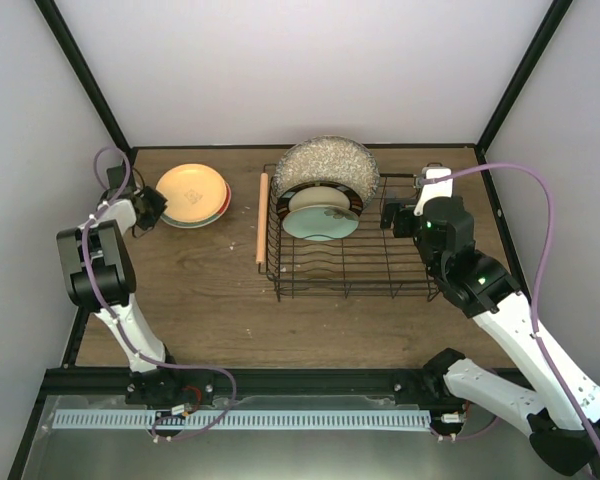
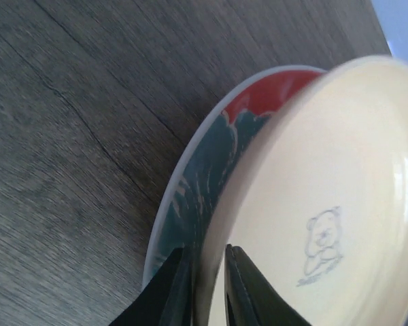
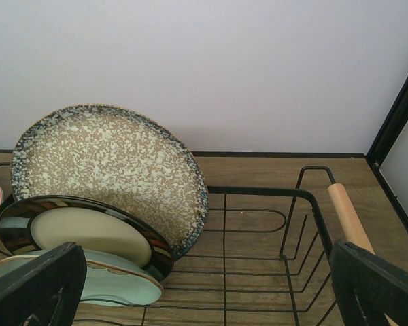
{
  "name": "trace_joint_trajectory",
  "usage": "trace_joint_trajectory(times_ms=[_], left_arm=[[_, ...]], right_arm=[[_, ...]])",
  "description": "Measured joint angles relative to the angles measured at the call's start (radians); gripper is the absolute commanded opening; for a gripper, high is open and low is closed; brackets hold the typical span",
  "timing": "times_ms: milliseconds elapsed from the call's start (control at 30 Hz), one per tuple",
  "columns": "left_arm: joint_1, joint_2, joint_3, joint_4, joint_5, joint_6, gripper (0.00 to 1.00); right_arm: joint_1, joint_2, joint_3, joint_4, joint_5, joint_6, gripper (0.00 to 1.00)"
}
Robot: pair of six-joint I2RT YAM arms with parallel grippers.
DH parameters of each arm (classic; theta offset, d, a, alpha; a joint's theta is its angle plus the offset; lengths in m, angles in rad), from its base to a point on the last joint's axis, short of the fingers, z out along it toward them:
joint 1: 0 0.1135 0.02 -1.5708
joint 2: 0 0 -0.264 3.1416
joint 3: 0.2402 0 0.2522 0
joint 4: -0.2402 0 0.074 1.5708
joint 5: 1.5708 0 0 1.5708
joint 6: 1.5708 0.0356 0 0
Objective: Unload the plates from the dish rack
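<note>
The black wire dish rack [image 1: 330,262] stands right of centre on the table. Three plates lean on edge in its far half. Nearest is a pale green plate [image 1: 318,224], behind it a cream plate [image 1: 325,196] with a dark striped rim, and furthest a much larger speckled plate [image 1: 326,165] in grey-beige. A wooden handle [image 1: 262,217] runs along the rack's left side.

At the far left of the table, a yellow-tan plate [image 1: 192,188] with a small bear drawing lies over a red-and-teal plate [image 2: 211,146].

The table [image 1: 200,300] is dark wood grain, enclosed by pale walls [image 1: 300,70] and black frame posts [image 1: 85,75].

The left gripper [image 2: 205,292] is opening at the yellow-tan plate's left rim, its fingers almost together. The right gripper [image 3: 204,278] hangs just beside the rack's right end, spread wide and holding nothing.
</note>
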Motion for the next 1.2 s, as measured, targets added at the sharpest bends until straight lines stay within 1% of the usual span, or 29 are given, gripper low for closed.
trace_joint_trajectory(times_ms=[67,133,200,267,333,467,500,700,767,833,867,967,1000,1033,1067,1133,1200], left_arm=[[-0.004,0.003,0.002,-0.007,-0.007,0.009,0.27],[-0.008,0.005,0.003,-0.009,-0.011,0.014,0.31],[-0.011,0.005,0.005,-0.01,-0.013,0.019,0.38],[-0.013,0.005,0.005,-0.01,-0.013,0.021,0.48],[-0.014,0.005,0.01,-0.008,-0.011,0.025,0.6],[-0.021,0.004,0.032,-0.021,-0.044,0.028,0.76],[-0.02,0.003,0.035,-0.03,-0.064,0.033,0.79],[0.002,-0.054,0.049,-0.13,-0.209,0.008,0.8],[0.01,-0.087,0.068,-0.145,-0.233,0.002,0.77],[0.01,-0.123,0.091,-0.129,-0.223,0.005,0.74],[0.004,-0.143,0.1,-0.099,-0.197,0.017,0.73],[-0.042,-0.168,0.135,0.017,-0.034,0.111,0.73],[-0.086,-0.163,0.182,0.048,0.057,0.18,0.73],[-0.124,-0.16,0.213,0.062,0.114,0.237,0.73],[-0.183,-0.156,0.262,0.06,0.186,0.324,0.73],[-0.299,-0.159,0.327,0.048,0.293,0.49,0.7],[-0.431,-0.175,0.356,0.018,0.374,0.677,0.66]], right_arm=[[0.0,0.0,0.0,-0.001,0.0,0.001,1.0],[0.0,0.0,0.0,-0.001,0.0,0.002,1.0],[0.0,0.0,0.0,-0.002,0.0,0.004,1.0],[0.0,-0.001,0.0,-0.002,0.0,0.005,1.0],[0.0,-0.002,0.0,-0.003,0.0,0.005,1.0],[0.0,-0.003,0.0,-0.006,0.0,0.005,1.0],[0.0,-0.003,0.0,-0.007,0.0,0.005,1.0],[0.0,-0.003,0.0,-0.007,0.0,0.005,1.0],[0.0,-0.003,0.0,-0.006,0.0,0.004,1.0],[0.0,-0.003,0.0,-0.006,-0.001,0.004,1.0],[0.0,-0.003,0.0,-0.005,-0.001,0.004,1.0],[0.0,-0.003,0.0,0.003,-0.007,0.004,1.0],[0.0,-0.002,0.0,0.007,-0.009,0.004,1.0],[0.0,0.0,-0.001,0.01,-0.012,0.004,1.0],[0.0,0.002,-0.001,0.012,-0.016,0.004,1.0],[0.0,0.006,-0.002,0.018,-0.023,0.004,1.0],[0.0,0.011,-0.003,0.024,-0.028,0.004,1.0]])
